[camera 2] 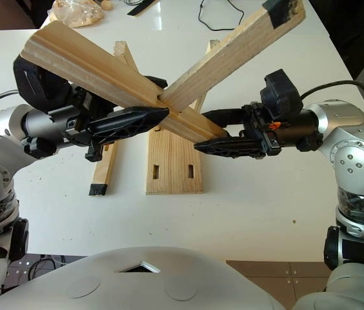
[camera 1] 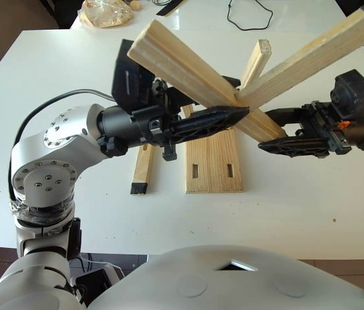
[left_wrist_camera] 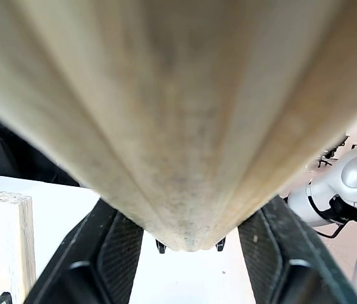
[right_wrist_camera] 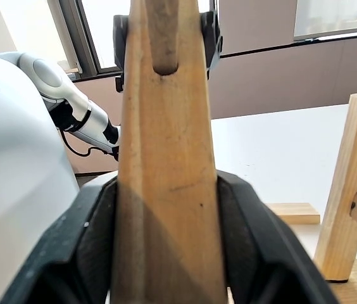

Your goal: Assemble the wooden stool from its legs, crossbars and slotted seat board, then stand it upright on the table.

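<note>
A wooden leg and the crossbar fitted into it form a V above the table. The long leg (camera 1: 182, 64) slants from back left down to front right. My left gripper (camera 1: 237, 115) is shut on it near the joint, and its fingers (left_wrist_camera: 118, 253) flank the wood (left_wrist_camera: 185, 114). My right gripper (camera 1: 269, 139) is shut on the same leg's lower end (right_wrist_camera: 166, 190). The crossbar has a black tip and rises from the joint toward the back right. Below them the slotted seat board (camera 1: 213, 168) lies flat. Another leg (right_wrist_camera: 349, 190) with a crossbar in it stands upright on the board.
A loose leg (camera 1: 142, 171) with a black tip lies on the table to the left of the board. A crumpled bag (camera 1: 108, 11) and a black cable (camera 1: 250, 16) sit at the far edge. Bare white tabletop lies in front of the board and to its right.
</note>
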{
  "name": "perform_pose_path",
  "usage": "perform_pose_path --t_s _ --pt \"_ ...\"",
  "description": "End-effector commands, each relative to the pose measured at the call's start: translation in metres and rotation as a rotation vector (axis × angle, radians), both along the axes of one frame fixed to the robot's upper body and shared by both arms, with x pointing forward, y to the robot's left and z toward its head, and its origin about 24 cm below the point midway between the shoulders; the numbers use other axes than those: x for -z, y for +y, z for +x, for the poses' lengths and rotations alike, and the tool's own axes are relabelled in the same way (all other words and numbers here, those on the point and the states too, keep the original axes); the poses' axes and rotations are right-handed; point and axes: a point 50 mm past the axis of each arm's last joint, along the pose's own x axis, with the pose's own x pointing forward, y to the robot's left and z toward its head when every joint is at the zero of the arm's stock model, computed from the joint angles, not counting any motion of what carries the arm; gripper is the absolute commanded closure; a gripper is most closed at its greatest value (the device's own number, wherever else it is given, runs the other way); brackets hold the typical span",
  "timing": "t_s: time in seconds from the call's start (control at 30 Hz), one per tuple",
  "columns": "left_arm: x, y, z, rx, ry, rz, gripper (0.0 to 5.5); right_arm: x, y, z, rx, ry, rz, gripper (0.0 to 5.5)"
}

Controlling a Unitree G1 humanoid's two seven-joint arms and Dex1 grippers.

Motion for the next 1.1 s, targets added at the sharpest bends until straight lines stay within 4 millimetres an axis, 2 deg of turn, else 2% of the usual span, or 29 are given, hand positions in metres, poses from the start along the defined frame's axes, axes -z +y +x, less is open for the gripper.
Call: perform_pose_path --t_s 0.03,0.17,0.33,0.43,0.57,0.7,0.8,0.9,1.1 --pt "0.003 -0.001 -0.002 0.021 -0.011 0.031 3.46 -0.001 -0.004 0.004 0.06 -0.046 -0.054 3.09" --pt "0.005 -0.001 0.003 -0.017 -0.025 0.044 3.46 0.01 -0.008 0.002 0.045 -0.044 -0.121 2.54" --pt "0.005 0.004 0.007 -0.07 -0.069 0.085 3.46 0.034 -0.024 0.004 0.089 -0.048 -0.254 2.49" --pt "0.001 0.014 0.007 -0.098 -0.094 0.114 3.46 0.041 -0.042 0.018 0.215 -0.039 -0.274 2.49" --pt "0.001 0.036 0.004 -0.13 -0.082 0.166 3.46 0.054 -0.064 0.025 0.336 -0.03 -0.326 2.49" --pt "0.021 0.051 0.0 -0.137 -0.057 0.311 3.46 0.058 -0.073 0.02 0.388 -0.049 -0.346 2.49" --pt "0.046 0.059 -0.003 -0.132 -0.053 0.46 3.46 0.063 -0.072 0.013 0.375 -0.061 -0.371 2.49" --pt "0.063 0.066 -0.001 -0.136 -0.058 0.536 3.46 0.065 -0.068 0.012 0.367 -0.073 -0.386 2.49" --pt "0.072 0.064 0.009 -0.155 -0.085 0.528 3.46 0.066 -0.063 0.011 0.359 -0.086 -0.392 2.49"
